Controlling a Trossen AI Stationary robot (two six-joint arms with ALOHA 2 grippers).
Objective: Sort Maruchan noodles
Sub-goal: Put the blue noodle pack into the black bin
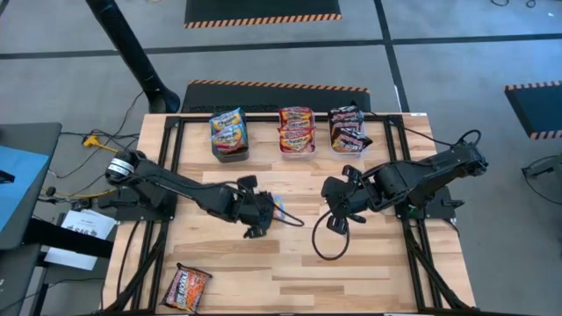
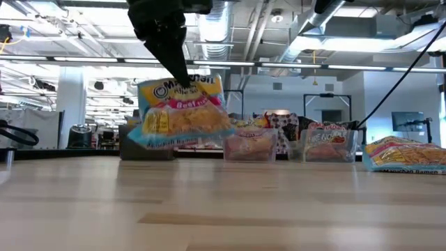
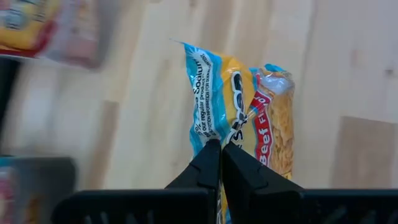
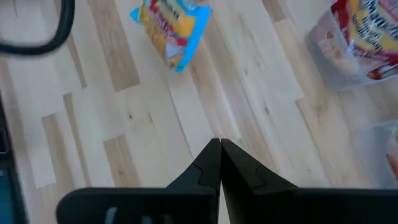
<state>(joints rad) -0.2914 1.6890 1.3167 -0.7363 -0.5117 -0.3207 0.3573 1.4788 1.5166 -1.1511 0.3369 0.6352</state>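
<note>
My left gripper [image 1: 261, 213] is over the middle of the table, shut on a light blue and yellow Maruchan packet [image 1: 277, 207] [image 2: 182, 111]. My right gripper [image 1: 336, 211] [image 4: 220, 149] hovers just to its right, shut and empty. In the right wrist view the held packet [image 4: 169, 28] shows farther off. Three bins stand along the far edge: blue/yellow packets [image 1: 228, 133], red/orange packets [image 1: 297, 129] and black/red packets [image 1: 349, 128]. One red/orange packet [image 1: 186, 288] lies flat near the table's near left corner. My left gripper [image 3: 221, 149] pinches the packet's upper edge [image 3: 235, 132] between its two fingers. The fingers [image 2: 174, 66] come from above, pointing down. The packet hangs below them, lifted clear of the table, its printed face upright and slightly tilted.
A black cable [image 1: 327, 241] loops over the boards below my right gripper. A dark frame [image 1: 176, 158] runs along the table's left and right sides. Bare boards [image 1: 290, 272] lie between the grippers and the near edge. Another packet [image 2: 408, 155] lies on the table in the low view.
</note>
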